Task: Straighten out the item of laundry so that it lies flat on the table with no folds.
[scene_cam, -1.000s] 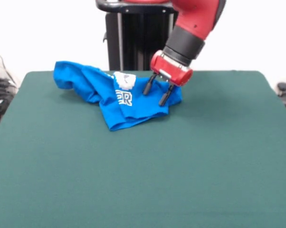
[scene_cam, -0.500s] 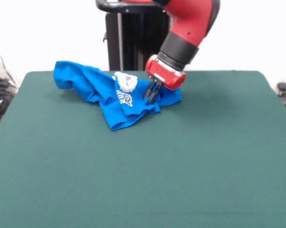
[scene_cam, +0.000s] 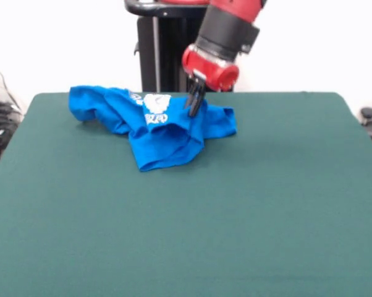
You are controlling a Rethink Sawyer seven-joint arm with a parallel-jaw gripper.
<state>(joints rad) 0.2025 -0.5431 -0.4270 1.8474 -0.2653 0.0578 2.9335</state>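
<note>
Laundry first: the blue T-shirt (scene_cam: 155, 127) sits bunched in a heap toward twelve o'clock on the green surface (scene_cam: 186, 235), close to its far edge and a little toward eleven, with white print showing on a raised fold near the middle. The gripper (scene_cam: 194, 105) hangs over the heap's one-o'clock side, its dark fingers (scene_cam: 196, 99) drawn together and apparently pinching a ridge of blue cloth, which rises to meet them.

From where I stand the grip looks thin. It seems to hold only a small pinch of soft cotton, and a quick pull could let the fabric slide out and drop back crumpled. It is also hard to tell whether one layer or several are caught; if several, dragging would move the whole bundle across the surface instead of opening it. The heap lies near the far edge too, so a pull toward twelve o'clock risks carrying cloth off the surface.
</note>
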